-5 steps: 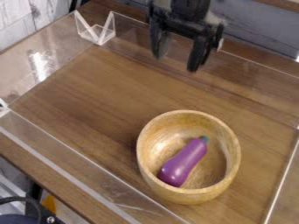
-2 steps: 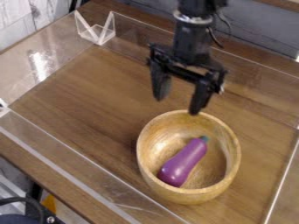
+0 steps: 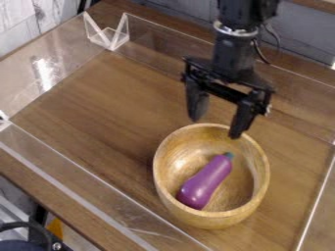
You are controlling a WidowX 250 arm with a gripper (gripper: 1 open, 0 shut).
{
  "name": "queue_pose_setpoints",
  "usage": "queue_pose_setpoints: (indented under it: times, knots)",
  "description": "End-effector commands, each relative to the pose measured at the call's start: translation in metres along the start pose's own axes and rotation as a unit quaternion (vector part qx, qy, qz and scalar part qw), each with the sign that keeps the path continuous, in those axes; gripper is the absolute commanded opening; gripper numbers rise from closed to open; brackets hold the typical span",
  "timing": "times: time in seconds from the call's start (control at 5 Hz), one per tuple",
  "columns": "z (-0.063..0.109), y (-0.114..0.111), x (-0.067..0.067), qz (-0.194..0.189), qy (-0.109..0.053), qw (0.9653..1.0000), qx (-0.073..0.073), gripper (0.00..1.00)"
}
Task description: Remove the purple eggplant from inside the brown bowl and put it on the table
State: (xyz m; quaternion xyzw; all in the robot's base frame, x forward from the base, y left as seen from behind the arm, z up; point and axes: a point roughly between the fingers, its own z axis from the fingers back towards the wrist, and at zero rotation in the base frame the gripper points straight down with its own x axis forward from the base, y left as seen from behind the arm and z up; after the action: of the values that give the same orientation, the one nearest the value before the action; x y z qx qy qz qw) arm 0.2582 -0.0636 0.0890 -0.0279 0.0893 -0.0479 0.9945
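The purple eggplant [image 3: 207,179] lies inside the brown bowl [image 3: 171,170], its green stem cap pointing toward the far right rim. The bowl stands on the table [image 3: 105,108] at the near right. My gripper [image 3: 218,113] hangs above the bowl's far rim, pointing almost straight down. Its two black fingers [image 3: 195,101] stand wide open with nothing between them. The fingertips are above and beyond the eggplant, apart from it.
Clear acrylic walls [image 3: 78,176] run along the table's edges. A folded clear plastic piece [image 3: 105,31] stands at the back left corner. The bare wood tabletop stretches left of the bowl.
My gripper has come down and toward the bowl from the back of the table, staying open. Bowl and eggplant have not moved.
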Motion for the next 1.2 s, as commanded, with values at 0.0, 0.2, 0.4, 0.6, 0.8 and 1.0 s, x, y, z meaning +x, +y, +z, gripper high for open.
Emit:
queue_pose_setpoints:
  times: [0.0,0.2,0.4,0.6,0.8,1.0]
  knots:
    - [0.006,-0.007,0.003,-0.008,-0.019,0.9998,-0.003,1.0]
    - [0.002,-0.008,-0.001,-0.012,-0.012,0.9999,-0.003,1.0]
    - [-0.004,-0.01,-0.005,-0.016,-0.004,0.9999,-0.002,1.0]
    - [-0.008,-0.01,-0.006,-0.017,0.0,0.9999,0.0,1.0]
    - [-0.013,-0.01,-0.007,-0.017,0.005,0.9998,0.004,1.0]
    - [-0.018,-0.01,-0.008,-0.017,0.01,0.9998,0.007,1.0]
